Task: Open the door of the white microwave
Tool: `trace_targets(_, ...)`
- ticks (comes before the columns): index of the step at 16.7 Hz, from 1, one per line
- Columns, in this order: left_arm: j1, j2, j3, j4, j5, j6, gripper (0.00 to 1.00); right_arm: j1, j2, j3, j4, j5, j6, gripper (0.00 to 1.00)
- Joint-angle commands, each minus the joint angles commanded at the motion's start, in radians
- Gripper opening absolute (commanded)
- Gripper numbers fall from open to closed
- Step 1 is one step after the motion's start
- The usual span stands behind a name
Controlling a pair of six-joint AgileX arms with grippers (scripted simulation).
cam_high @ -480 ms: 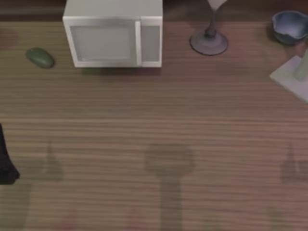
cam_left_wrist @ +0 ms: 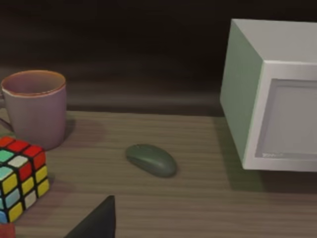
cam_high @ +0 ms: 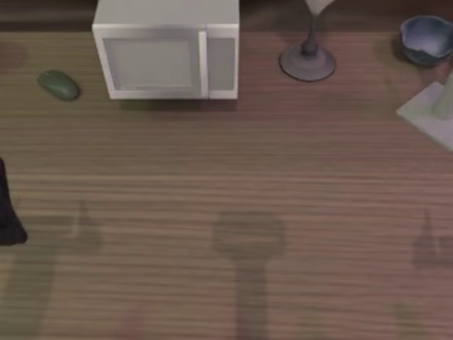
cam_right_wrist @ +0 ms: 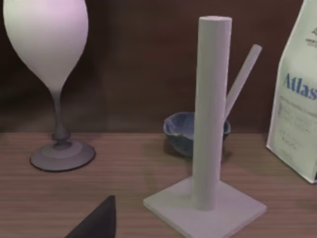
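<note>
1. While the door [cam_high: 150, 64] sits shut on the white microwave [cam_high: 166, 48] at 11 o'clock of the table [cam_high: 233, 177], my left arm [cam_high: 8, 212] waits at 9.
2. Left gripper state: can't tell. Right arm not in top view.
3. I approach the door's edge by the control strip [cam_high: 221, 64], clearing the green mouse [cam_high: 59, 85].

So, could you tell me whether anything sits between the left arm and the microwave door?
Nothing visible blocks the way. The left arm is at the table's left edge, and bare table lies between it and the door of the white microwave. The green mouse lies left of the microwave, beside that path rather than on it.
</note>
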Motion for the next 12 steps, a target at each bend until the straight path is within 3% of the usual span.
trace_targets(12, -0.329, 1.230, 1.020, -0.296, -0.198, -0.296, 1.00, 0.000, 0.000, 0.000, 0.000, 0.000, 0.000, 1.00)
